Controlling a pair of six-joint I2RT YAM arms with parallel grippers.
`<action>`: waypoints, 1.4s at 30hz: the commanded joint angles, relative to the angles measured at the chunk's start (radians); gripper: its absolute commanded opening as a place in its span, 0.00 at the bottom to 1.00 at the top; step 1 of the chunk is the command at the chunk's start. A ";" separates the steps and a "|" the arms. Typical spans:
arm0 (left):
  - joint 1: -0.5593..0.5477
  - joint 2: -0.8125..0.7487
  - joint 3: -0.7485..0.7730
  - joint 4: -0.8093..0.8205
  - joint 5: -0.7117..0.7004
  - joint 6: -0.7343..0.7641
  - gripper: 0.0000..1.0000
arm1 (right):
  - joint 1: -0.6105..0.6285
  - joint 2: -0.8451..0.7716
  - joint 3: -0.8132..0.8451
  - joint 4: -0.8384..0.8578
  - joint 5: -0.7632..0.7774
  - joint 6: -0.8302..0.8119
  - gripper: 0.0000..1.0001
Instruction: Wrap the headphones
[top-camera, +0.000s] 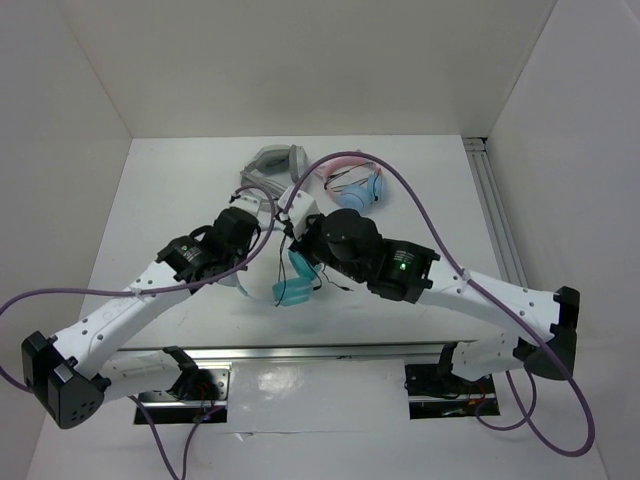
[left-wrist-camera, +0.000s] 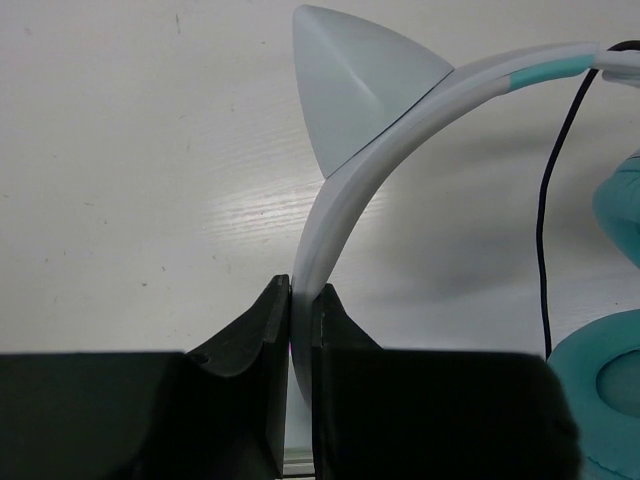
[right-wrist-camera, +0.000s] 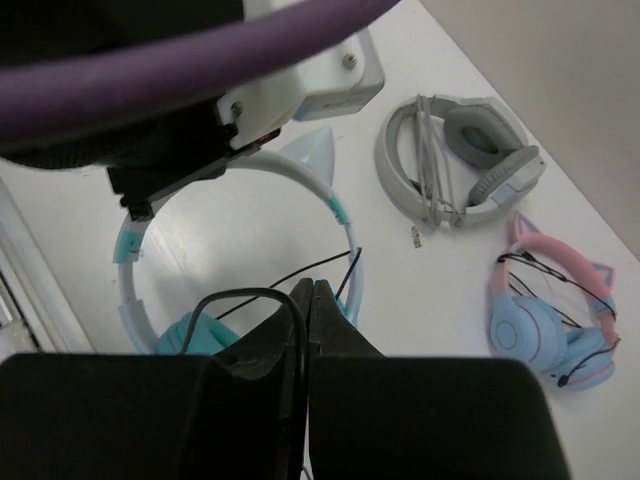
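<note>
My left claw is clamped shut on the headphones band at lower centre. My right claw pinches the cable. I should pull it taut and loop evenly.

White table, grey headphones lying flat, pink-banded blue headphones just beside them

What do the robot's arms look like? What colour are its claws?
The left arm and right arm are white with black joints. A thick purple cable trails from each. A small green light glows on the right one. The left claw and right claw each have two black wedge-shaped fingers.
</note>
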 joint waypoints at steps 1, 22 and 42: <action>-0.001 -0.027 0.022 0.091 0.070 0.026 0.00 | 0.012 0.031 0.086 0.019 0.109 -0.021 0.00; -0.294 -0.287 0.019 0.006 0.282 0.122 0.00 | -0.297 0.008 -0.049 0.099 -0.050 -0.065 0.01; -0.294 -0.330 0.307 -0.045 0.288 0.007 0.00 | -0.448 0.019 -0.313 0.419 -0.620 0.163 0.29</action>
